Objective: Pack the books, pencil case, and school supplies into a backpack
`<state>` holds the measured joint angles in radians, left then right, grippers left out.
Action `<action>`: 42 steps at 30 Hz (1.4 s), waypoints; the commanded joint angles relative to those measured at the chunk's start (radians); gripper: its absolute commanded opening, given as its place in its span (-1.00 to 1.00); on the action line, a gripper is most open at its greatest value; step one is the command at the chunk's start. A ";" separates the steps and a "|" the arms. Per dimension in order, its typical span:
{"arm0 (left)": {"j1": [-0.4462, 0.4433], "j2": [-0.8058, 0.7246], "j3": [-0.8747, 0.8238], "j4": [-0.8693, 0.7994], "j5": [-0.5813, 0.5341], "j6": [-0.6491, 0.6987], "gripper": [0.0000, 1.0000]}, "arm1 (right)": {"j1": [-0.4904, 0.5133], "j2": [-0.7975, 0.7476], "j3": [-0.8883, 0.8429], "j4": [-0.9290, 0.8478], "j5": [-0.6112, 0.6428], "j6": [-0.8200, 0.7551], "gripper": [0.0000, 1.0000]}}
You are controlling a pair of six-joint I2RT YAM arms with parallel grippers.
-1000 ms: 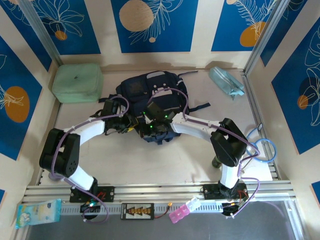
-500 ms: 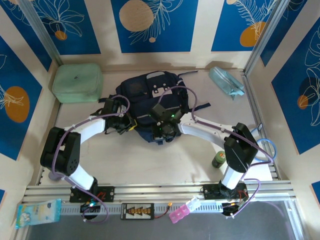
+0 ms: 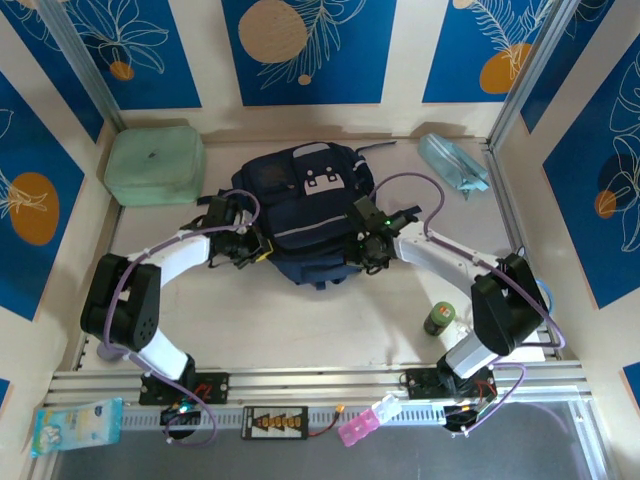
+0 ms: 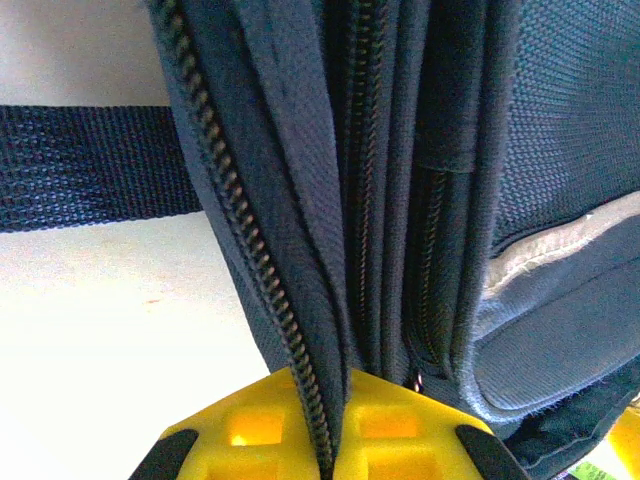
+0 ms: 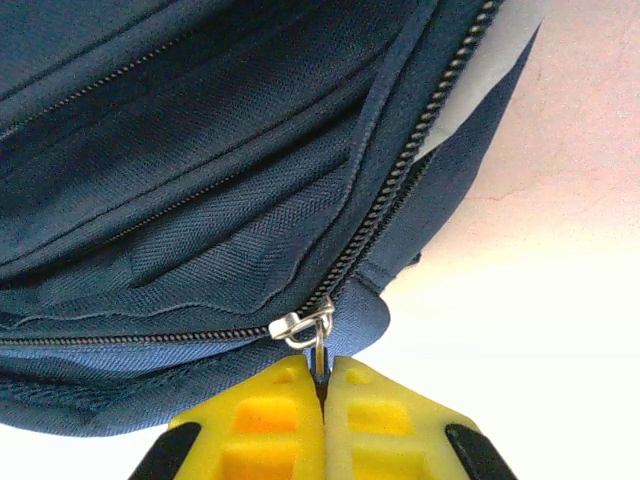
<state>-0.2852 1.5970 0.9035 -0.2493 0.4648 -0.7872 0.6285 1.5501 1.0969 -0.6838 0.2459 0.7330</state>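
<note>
Navy fabric of the backpack (image 3: 305,215), centred on the surface (image 3: 300,320), is clenched from both sides: my left fingers (image 4: 250,430) pinch its zipper seam (image 4: 300,350), my right fingers (image 5: 275,430) grip the zipper pull (image 5: 305,328).

Both arms stretched forward, angled inward; left hand (image 4: 326,445) clamped tight, right hand (image 5: 322,405) likewise.

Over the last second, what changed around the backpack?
The right gripper, shut on the zipper pull, slid rightward along the near edge of the backpack. The left gripper stayed shut on the zipper seam. The backpack, green case and blue pouch stayed put.
</note>
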 commanded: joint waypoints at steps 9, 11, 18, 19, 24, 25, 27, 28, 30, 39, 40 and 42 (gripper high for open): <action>0.047 0.174 0.348 -0.308 -0.162 0.260 -0.60 | 0.167 -0.054 -0.149 0.207 -0.255 -0.036 -1.00; 0.055 0.166 0.366 -0.336 -0.201 0.247 -0.44 | 0.207 -0.031 -0.135 0.261 -0.283 -0.031 -1.00; 0.066 0.037 0.375 -0.424 -0.342 0.202 0.22 | 0.269 0.128 0.036 0.334 -0.278 -0.016 -1.00; 0.066 0.021 0.373 -0.445 -0.362 0.190 0.27 | 0.270 0.150 0.062 0.341 -0.281 -0.019 -1.00; 0.066 -0.069 0.320 -0.515 -0.357 0.102 0.37 | 0.280 0.244 0.182 0.346 -0.286 -0.034 -1.00; 0.065 -0.089 0.308 -0.520 -0.350 0.075 0.37 | 0.283 0.254 0.193 0.348 -0.288 -0.035 -1.00; 0.064 -0.128 0.278 -0.527 -0.326 0.018 0.36 | 0.284 0.270 0.202 0.364 -0.301 -0.035 -1.00; 0.062 -0.149 0.259 -0.527 -0.317 -0.023 0.35 | 0.285 0.273 0.198 0.381 -0.305 -0.031 -1.00; 0.052 -0.195 0.202 -0.481 -0.287 -0.083 0.30 | 0.284 0.274 0.172 0.424 -0.323 -0.019 -1.00; -0.007 -0.188 0.098 -0.307 -0.171 -0.178 0.13 | 0.280 0.272 0.112 0.488 -0.347 0.040 -1.00; -0.014 -0.175 0.095 -0.289 -0.151 -0.184 0.11 | 0.283 0.271 0.111 0.489 -0.346 0.042 -1.00; -0.036 -0.152 0.092 -0.265 -0.143 -0.192 0.08 | 0.283 0.269 0.108 0.490 -0.349 0.040 -1.00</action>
<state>-0.2932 1.4147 1.0096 -0.5739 0.2661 -0.9409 0.9062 1.8183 1.2175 -0.2298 -0.0685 0.7597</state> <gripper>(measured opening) 0.544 0.058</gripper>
